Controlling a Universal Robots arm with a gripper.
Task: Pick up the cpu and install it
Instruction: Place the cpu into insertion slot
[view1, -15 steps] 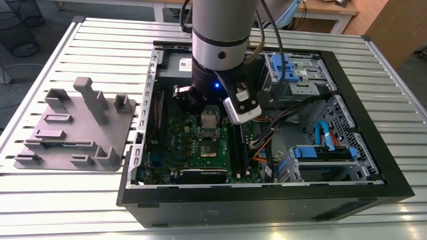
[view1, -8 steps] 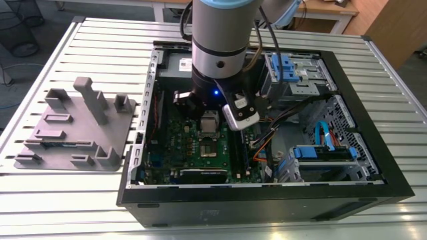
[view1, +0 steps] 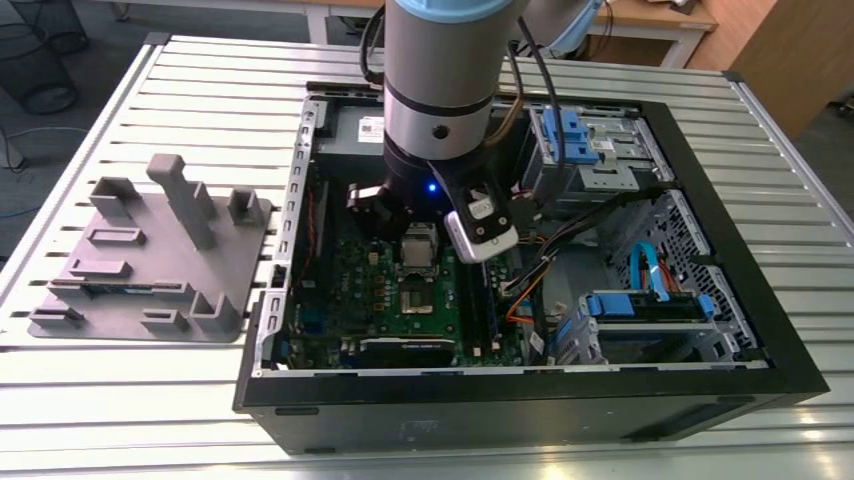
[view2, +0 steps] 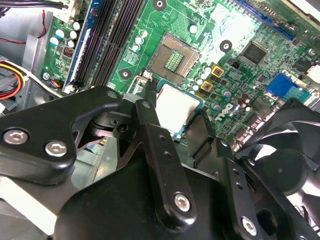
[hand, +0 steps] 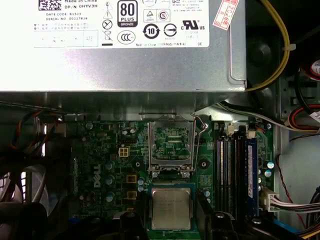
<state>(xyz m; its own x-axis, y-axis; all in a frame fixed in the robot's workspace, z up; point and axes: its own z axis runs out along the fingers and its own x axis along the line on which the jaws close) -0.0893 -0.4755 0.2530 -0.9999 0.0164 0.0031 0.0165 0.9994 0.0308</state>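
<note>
The cpu (view2: 174, 106) is a small square chip with a pale silver top and a green rim. My gripper (view2: 175, 114) is shut on it, with a black finger (view2: 148, 112) against each side. In the first wrist view the cpu (hand: 171, 207) hangs between the fingertips (hand: 131, 220), just short of the open socket (hand: 171, 141) on the green motherboard (hand: 107, 170). The socket (view2: 173, 56) shows bare gold contacts. In the exterior view the gripper (view1: 419, 238) sits low inside the open computer case (view1: 534, 390), over the motherboard (view1: 387, 290).
A silver power supply (hand: 125, 50) lies just beyond the socket. Black memory slots (hand: 232, 170) run beside it, and a black fan (view2: 280, 165) sits close by. Drive bays with blue clips (view1: 641, 305) and loose cables fill the case's other half. A grey fixture plate (view1: 147, 260) stands at the exterior view's left.
</note>
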